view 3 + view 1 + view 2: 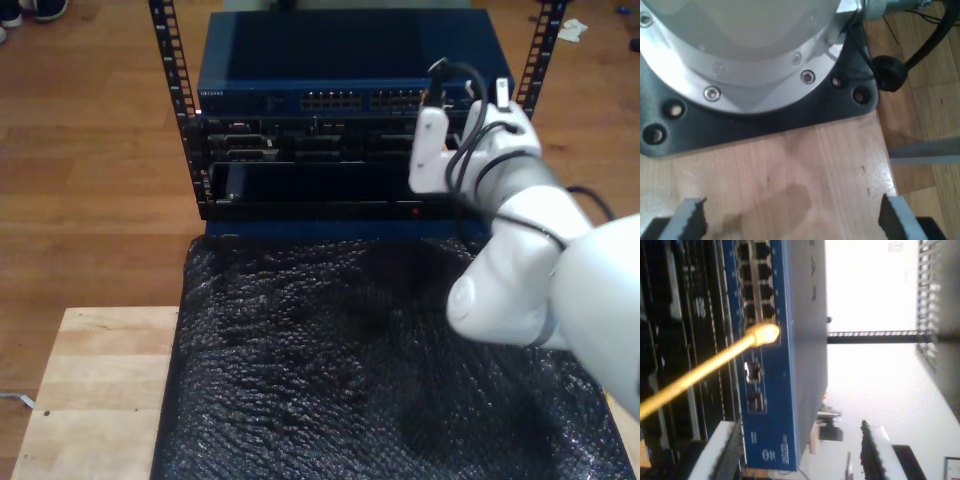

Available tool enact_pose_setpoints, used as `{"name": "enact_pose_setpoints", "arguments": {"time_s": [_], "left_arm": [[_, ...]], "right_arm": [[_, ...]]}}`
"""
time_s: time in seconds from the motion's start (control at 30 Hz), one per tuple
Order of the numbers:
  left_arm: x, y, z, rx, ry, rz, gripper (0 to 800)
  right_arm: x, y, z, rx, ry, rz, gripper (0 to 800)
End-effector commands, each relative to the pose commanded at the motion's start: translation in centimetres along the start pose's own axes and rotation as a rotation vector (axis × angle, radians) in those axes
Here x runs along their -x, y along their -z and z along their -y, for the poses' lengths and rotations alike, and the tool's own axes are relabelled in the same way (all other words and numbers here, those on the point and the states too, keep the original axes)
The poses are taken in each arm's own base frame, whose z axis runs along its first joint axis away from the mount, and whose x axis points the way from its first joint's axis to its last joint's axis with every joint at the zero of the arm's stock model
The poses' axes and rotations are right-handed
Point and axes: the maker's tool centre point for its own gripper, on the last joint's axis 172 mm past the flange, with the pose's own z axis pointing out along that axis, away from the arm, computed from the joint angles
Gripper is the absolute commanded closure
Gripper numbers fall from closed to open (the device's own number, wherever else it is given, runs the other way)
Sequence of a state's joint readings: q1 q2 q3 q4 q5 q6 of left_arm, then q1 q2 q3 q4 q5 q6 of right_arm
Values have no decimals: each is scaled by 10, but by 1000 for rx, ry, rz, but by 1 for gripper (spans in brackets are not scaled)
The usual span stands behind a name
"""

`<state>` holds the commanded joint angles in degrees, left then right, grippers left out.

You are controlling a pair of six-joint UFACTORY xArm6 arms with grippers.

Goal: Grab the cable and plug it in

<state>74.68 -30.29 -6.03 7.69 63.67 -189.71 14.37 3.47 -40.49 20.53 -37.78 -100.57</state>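
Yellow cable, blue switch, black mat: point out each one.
Yellow cable (700, 371): second wrist view, on the middle of its length.
Blue switch (350, 60): exterior view, on its flat top panel.
Black mat (320, 360): exterior view, on its crinkled middle.

On my desk (830, 165) I see pale, smooth wood with a slight sheen, under a matt black base plate (765, 127) and brushed metal flange (740, 75). The black sheet (360, 370) looks crinkled, glossy plastic; the switch (807, 340) has matt blue painted metal.
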Motion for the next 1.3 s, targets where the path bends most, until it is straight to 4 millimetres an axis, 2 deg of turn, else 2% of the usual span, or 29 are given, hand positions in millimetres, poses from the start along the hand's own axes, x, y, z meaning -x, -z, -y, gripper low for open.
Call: {"name": "enact_pose_setpoints", "arguments": {"time_s": [0.2,0.33,0.43,0.53,0.7,0.93,1.03,1.17,1.3], "left_arm": [[0,0,0,0,0,0,0],[0,0,0,0,0,0,0],[0,0,0,0,0,0,0],[0,0,0,0,0,0,0],[0,0,0,0,0,0,0],[0,0,0,0,0,0,0],[0,0,0,0,0,0,0],[0,0,0,0,0,0,0],[0,0,0,0,0,0,0]], "right_arm": [[31,1,18,-167,37,-7,98],[69,17,34,-271,51,24,78],[87,28,50,-368,71,30,67],[118,44,63,-463,86,56,3],[176,74,81,-593,93,103,3],[253,135,104,-758,83,153,3],[279,164,116,-833,96,147,2],[303,205,135,-923,89,131,2],[317,245,159,-1014,57,98,2]]}}
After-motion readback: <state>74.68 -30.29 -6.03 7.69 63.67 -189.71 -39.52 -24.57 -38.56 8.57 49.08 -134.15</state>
